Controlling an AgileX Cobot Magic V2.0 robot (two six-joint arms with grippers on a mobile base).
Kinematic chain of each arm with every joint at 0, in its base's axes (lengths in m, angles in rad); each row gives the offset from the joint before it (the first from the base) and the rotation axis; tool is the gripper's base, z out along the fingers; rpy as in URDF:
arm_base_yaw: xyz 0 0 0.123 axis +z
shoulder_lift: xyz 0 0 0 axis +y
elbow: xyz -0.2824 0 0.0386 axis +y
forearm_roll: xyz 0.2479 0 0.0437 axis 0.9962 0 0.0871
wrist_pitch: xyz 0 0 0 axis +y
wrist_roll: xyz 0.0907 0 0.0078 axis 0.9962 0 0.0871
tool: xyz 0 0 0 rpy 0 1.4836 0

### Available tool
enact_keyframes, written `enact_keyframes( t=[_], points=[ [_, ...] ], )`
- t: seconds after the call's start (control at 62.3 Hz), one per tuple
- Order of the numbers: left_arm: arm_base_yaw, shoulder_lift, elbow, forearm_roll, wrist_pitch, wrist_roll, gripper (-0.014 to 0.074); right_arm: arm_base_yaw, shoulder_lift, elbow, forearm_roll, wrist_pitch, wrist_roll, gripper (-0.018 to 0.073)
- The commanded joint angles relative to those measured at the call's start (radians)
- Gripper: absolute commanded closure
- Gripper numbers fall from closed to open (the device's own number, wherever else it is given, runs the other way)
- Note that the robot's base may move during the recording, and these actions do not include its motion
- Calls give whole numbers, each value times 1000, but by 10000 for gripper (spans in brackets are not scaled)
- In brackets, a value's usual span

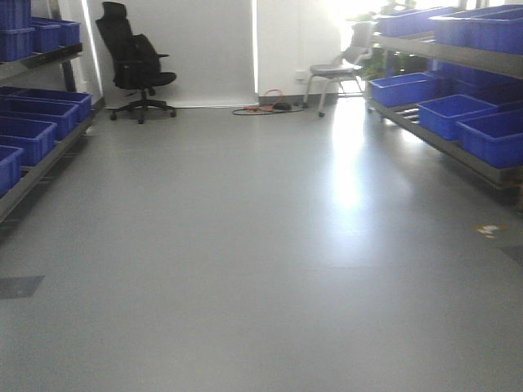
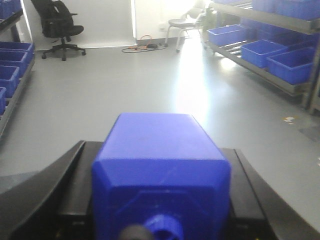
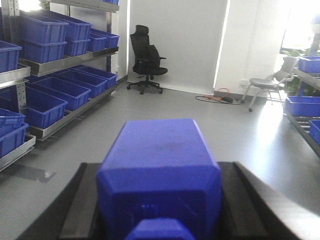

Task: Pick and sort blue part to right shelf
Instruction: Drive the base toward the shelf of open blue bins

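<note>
The left pincer (image 2: 160, 148) is clenched on a chunky blue plastic block (image 2: 160, 172); the right pincer (image 3: 160, 166) grips a matching blue block (image 3: 159, 147). The stainless-steel right shelf (image 1: 458, 52) stands well apart ahead.

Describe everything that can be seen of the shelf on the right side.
The right shelf looks like a grey metal rack along the right side of the room, running away from the camera. Two tiers show, each with a flat front rail. Open blue plastic bins stand in rows on both. It stands upright on the grey floor; the frame cuts off its near end.
</note>
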Motion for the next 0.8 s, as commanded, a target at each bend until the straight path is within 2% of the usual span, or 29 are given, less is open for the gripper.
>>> enact_keyframes(
  t=[0.0, 0.787],
  points=[
    [-3, 15, -26, 5, -93, -10, 284, -1, 20, -24, 20, -91, 3, 365],
    [-3, 15, -26, 5, -93, -10, 284, -1, 20, -24, 20, -92, 3, 365]
  ],
)
